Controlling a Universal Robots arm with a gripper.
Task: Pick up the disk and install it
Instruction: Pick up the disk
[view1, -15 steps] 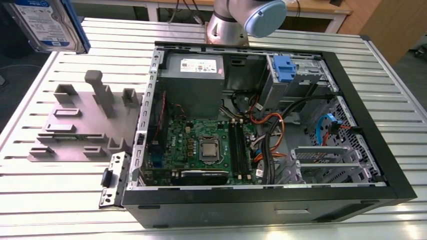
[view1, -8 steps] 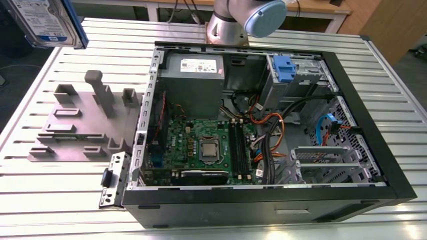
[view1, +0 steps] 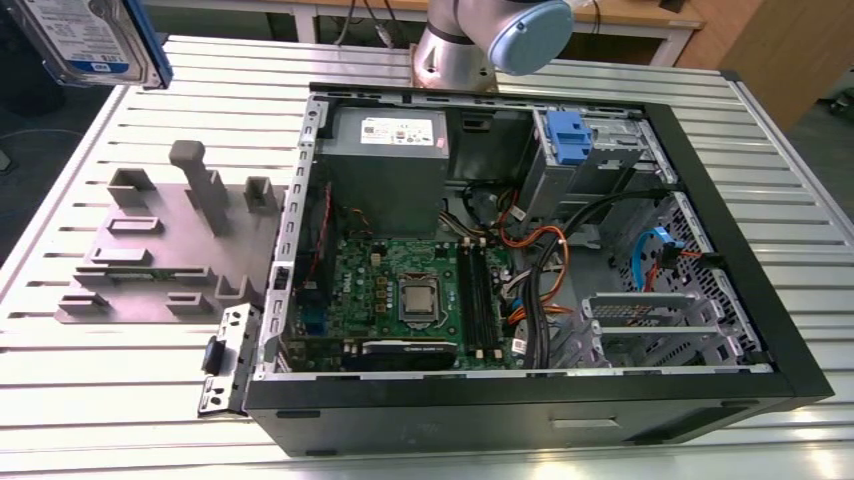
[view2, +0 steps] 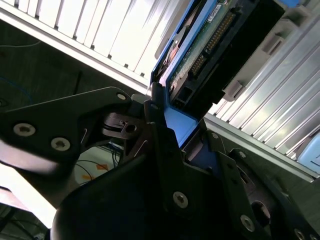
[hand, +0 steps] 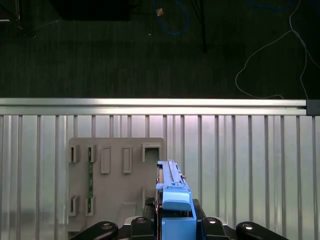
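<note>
The disk (view1: 91, 38), a silver drive with a white-and-blue label in a blue carrier, hangs in the air at the exterior view's upper left, above the table's edge. In the first wrist view the disk (hand: 172, 197) stands edge-on, and my gripper (hand: 174, 226) is shut on its blue carrier. In the second wrist view the disk (view2: 207, 47) shows its circuit-board side, with my gripper (view2: 172, 127) clamped on the carrier's end. The open computer case (view1: 747, 250) lies on the table toward the exterior view's right, apart from the disk.
A grey holder fixture (view1: 160, 255) with upright posts sits under the disk, also in the first wrist view (hand: 117, 175). Inside the case are a grey power-supply box (view1: 387, 135), a blue bracket (view1: 567, 135), a motherboard (view1: 414, 295) and loose cables. The arm's base (view1: 461, 50) stands behind the case.
</note>
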